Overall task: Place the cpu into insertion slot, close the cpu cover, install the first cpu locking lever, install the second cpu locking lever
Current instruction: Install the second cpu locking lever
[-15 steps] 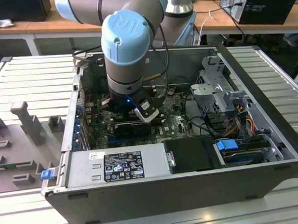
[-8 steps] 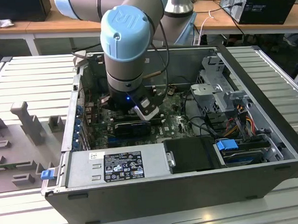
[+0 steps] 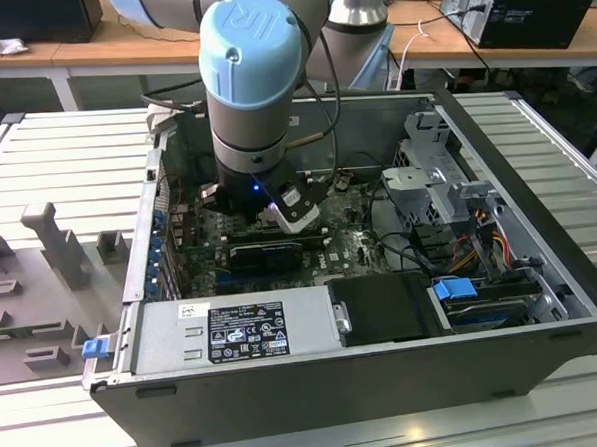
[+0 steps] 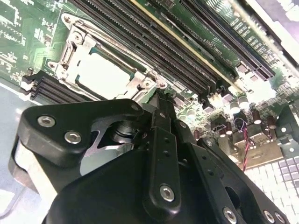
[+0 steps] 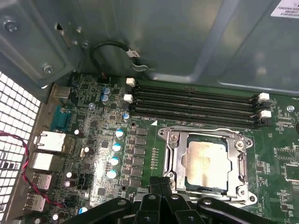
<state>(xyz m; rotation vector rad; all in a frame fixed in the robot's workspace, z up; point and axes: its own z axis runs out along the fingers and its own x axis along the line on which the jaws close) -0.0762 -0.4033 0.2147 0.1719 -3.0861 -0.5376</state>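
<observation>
The cpu [image 5: 208, 163] lies flat in the socket on the green motherboard [image 5: 93, 140], its pale silver top showing. The cpu cover [image 5: 174, 156], a grey metal frame, lies down around it, and the chip shows through its window. In the second wrist view the cpu [image 4: 105, 72] and the cpu cover [image 4: 77, 44] show again. My gripper [image 5: 160, 183] is shut, its black fingertips pressed together right at the socket's edge. It is also in the second wrist view [image 4: 161, 100]. I see nothing between the fingers. In the exterior view my wrist [image 3: 262, 190] reaches down into the open computer case.
Black memory slots [image 5: 196, 100] run beside the socket. A looped black cable [image 5: 112, 51] hangs from the case wall. The power supply [image 3: 234, 332], a drive cage [image 3: 436, 176] and bundled wires [image 3: 480, 239] crowd the case. A grey moulded tray [image 3: 41, 287] lies at the exterior view's left.
</observation>
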